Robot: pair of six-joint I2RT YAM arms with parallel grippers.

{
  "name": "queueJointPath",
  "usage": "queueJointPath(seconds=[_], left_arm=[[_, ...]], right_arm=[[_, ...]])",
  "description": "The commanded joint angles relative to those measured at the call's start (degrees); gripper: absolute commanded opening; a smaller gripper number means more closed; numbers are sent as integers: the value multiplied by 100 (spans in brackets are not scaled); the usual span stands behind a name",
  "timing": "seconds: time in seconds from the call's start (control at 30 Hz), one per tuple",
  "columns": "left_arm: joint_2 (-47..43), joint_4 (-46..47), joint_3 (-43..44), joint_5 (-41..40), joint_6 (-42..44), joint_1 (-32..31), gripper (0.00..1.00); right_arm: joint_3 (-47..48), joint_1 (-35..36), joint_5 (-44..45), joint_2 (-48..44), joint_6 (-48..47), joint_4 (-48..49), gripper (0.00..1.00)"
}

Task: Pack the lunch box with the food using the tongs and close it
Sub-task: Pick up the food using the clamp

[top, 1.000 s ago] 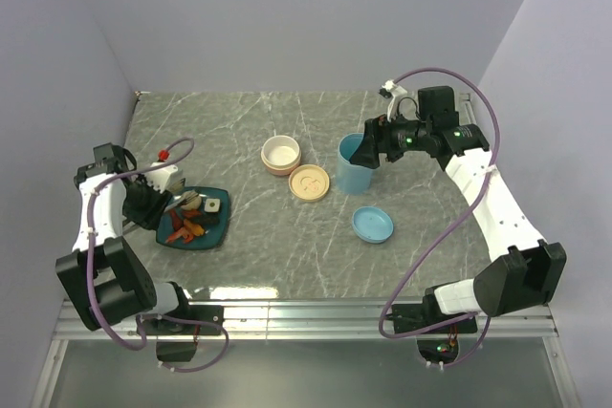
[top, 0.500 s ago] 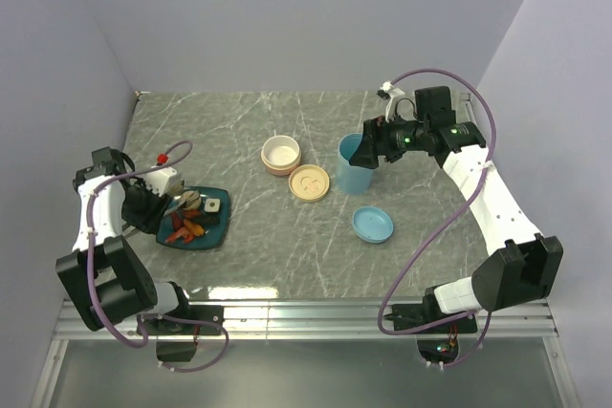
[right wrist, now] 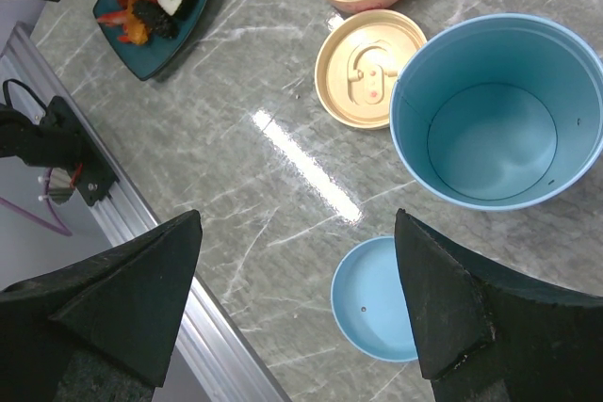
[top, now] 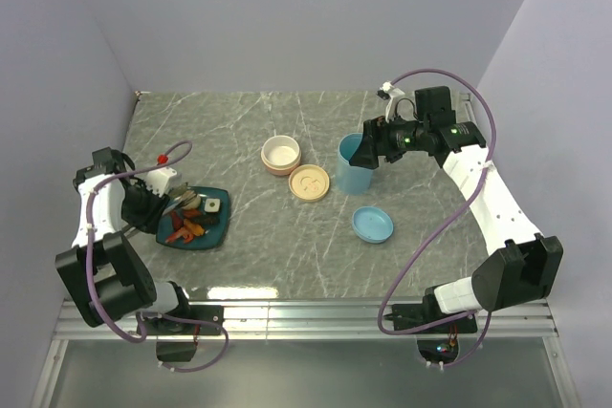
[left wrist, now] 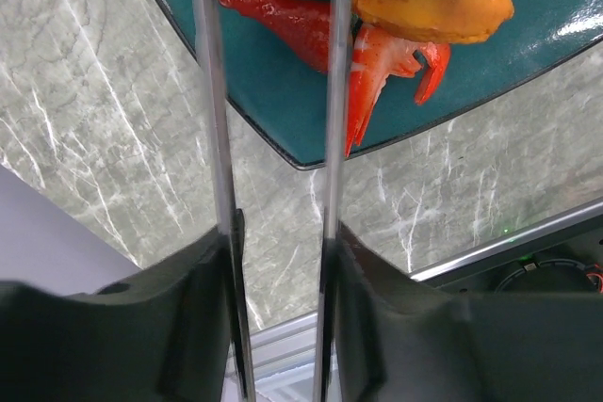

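From above: clamping the tongs point(top: 180, 200) in the left claw point(top: 158, 204), reaching over the food point(top: 191, 226) on the teal plate point(top: 218, 232), at the counter's point(top: 287, 246) left. Left wrist: pinching both tong arms above a red shrimp piece point(left wrist: 372, 68). Right wrist: gaping wide with the right claw point(right wrist: 297, 233), empty, near the blue tub point(right wrist: 490, 138).

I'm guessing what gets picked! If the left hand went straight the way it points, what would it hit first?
The left hand holds tongs aimed over the teal plate. They would probably meet the red shrimp-like pieces first; depth is unclear.
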Motion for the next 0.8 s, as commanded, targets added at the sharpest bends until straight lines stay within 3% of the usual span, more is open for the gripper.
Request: queueJointPath(seconds=[0.0, 0.27, 0.37, 0.77], left_arm=[[-24, -99, 53, 157, 84, 27, 40], [-59, -389, 290, 297, 85, 36, 14], [-94, -512, 492, 368, 41, 27, 8], [55, -943, 1678, 1026, -275, -60, 1]], right_arm=[[273, -43, 36, 37, -8, -34, 89], [309, -43, 10, 63, 10, -34, 88], [309, -43, -16, 63, 27, -34, 88], [300, -43, -43, 90, 89, 62, 88]])
